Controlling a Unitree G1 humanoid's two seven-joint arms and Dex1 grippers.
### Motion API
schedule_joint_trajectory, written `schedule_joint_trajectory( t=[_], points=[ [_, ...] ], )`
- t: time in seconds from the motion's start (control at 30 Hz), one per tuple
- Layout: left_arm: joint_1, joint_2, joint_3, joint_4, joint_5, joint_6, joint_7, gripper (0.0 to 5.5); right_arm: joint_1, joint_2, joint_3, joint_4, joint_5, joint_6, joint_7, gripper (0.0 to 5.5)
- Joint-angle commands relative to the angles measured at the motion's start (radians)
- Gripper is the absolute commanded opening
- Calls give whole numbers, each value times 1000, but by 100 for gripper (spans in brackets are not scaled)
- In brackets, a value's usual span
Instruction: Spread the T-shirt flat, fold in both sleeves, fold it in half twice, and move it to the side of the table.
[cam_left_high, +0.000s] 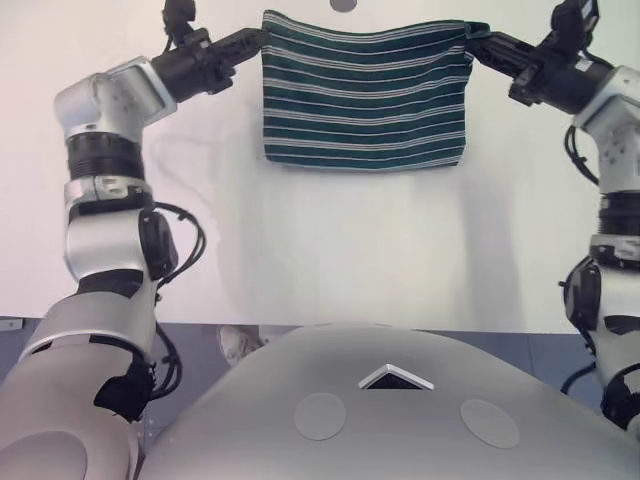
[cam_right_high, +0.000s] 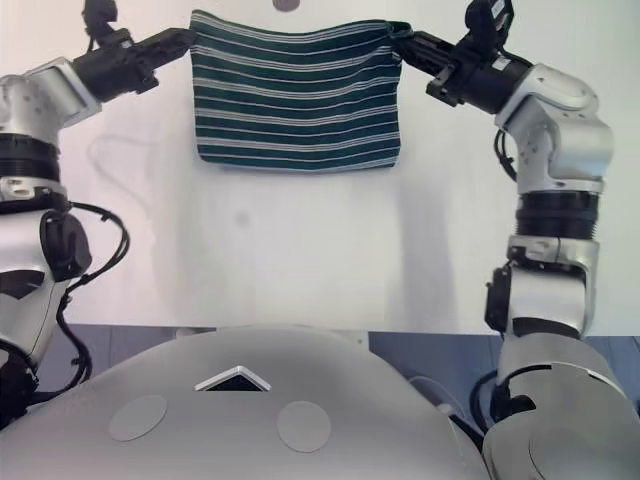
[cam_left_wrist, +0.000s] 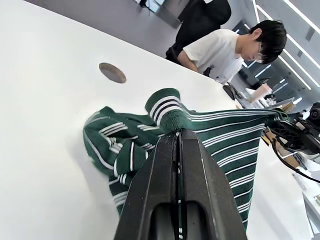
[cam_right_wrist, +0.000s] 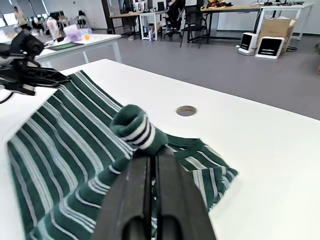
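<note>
The T-shirt (cam_left_high: 365, 90) is dark green with thin white stripes and is folded into a rectangle at the far middle of the white table (cam_left_high: 330, 240). My left gripper (cam_left_high: 262, 38) is shut on its far left corner, and the cloth bunches at the fingers (cam_left_wrist: 177, 150) in the left wrist view. My right gripper (cam_left_high: 472, 36) is shut on the far right corner, where a striped roll of cloth (cam_right_wrist: 136, 127) sits just past the fingers (cam_right_wrist: 150, 170). The far edge is stretched taut between the two grippers, raised a little; the near edge rests on the table.
A round cable hole (cam_right_wrist: 186, 110) lies in the table just beyond the shirt. The near and side parts of the table are bare white. A person (cam_left_wrist: 220, 50) sits beyond the far edge, touching nothing; desks and chairs stand in the room behind.
</note>
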Motion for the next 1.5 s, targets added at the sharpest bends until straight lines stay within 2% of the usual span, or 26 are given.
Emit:
schedule_joint_trajectory(
  t=[0.03, 0.1, 0.2, 0.33, 0.4, 0.47, 0.5, 0.53, 0.6, 0.67, 0.73, 0.8, 0.87, 0.93, 0.97, 1.03, 1.13, 1.2, 1.27, 1.33, 1.4, 1.5],
  points=[
    [-139, -93, 17, 277, 96, -254, 139, 2, -182, 95, 15, 383, -135, -209, -131, 0],
    [-155, -124, -28, 380, 191, -362, 259, 2, -214, 147, 63, 518, -214, -296, -163, 0],
    [-127, -146, -98, 449, 337, -526, 433, 57, -239, 199, 66, 647, -280, -408, -260, 67],
    [-83, -115, -191, 418, 525, -809, 650, 63, -263, 170, 49, 712, -361, -577, -437, 73],
    [-16, -139, -257, 267, 541, -898, 465, 63, -295, 159, 79, 713, -423, -651, -474, 73],
    [98, -165, -352, 16, 485, -827, 191, 33, -332, 176, 134, 752, -498, -672, -477, 42],
    [146, -162, -410, -88, 485, -788, 99, 4, -344, 189, 169, 779, -540, -680, -487, 11],
    [181, -155, -464, -164, 506, -744, 41, 0, -355, 208, 198, 809, -575, -675, -489, 2],
    [232, -129, -560, -268, 584, -666, -15, 0, -377, 243, 266, 869, -658, -652, -503, 2],
    [276, -99, -621, -318, 636, -596, -48, 0, -384, 274, 281, 918, -682, -580, -464, 2],
    [292, -59, -653, -280, 694, -586, -40, 0, -357, 259, 364, 943, -773, -534, -426, 2],
    [285, 1, -686, -213, 762, -633, -18, 0, -300, 212, 475, 930, -873, -557, -285, 2],
    [274, 78, -712, -165, 807, -710, -38, 0, -187, 117, 579, 784, -909, -667, -19, 2],
    [237, 132, -733, -96, 853, -788, -33, 0, -53, 28, 623, 508, -827, -689, 221, 2],
    [189, 145, -753, -38, 890, -833, -7, 0, 23, 6, 609, 274, -672, -566, 340, 2],
    [77, 128, -789, 56, 947, -903, 50, 0, 105, 1, 587, -108, -401, -313, 449, 2],
    [-16, 64, -803, 126, 966, -981, 118, 0, 122, 24, 578, -319, -276, -139, 426, 2],
    [-28, 40, -793, 146, 955, -1023, 142, 0, 135, 33, 567, -351, -275, -98, 388, 2],
    [-1, 52, -754, 142, 912, -1118, 150, 0, 146, 63, 491, -348, -243, -23, 302, 2],
    [78, 134, -674, 47, 826, -1239, 128, 34, 162, 79, 350, -357, -200, 14, 177, 39],
    [179, 255, -600, -84, 757, -1329, 99, 67, 220, 37, 251, -453, -188, -5, 119, 74],
    [305, 435, -511, -172, 754, -1465, 127, 111, 391, -95, 218, -645, -279, -145, 110, 123]
  ],
)
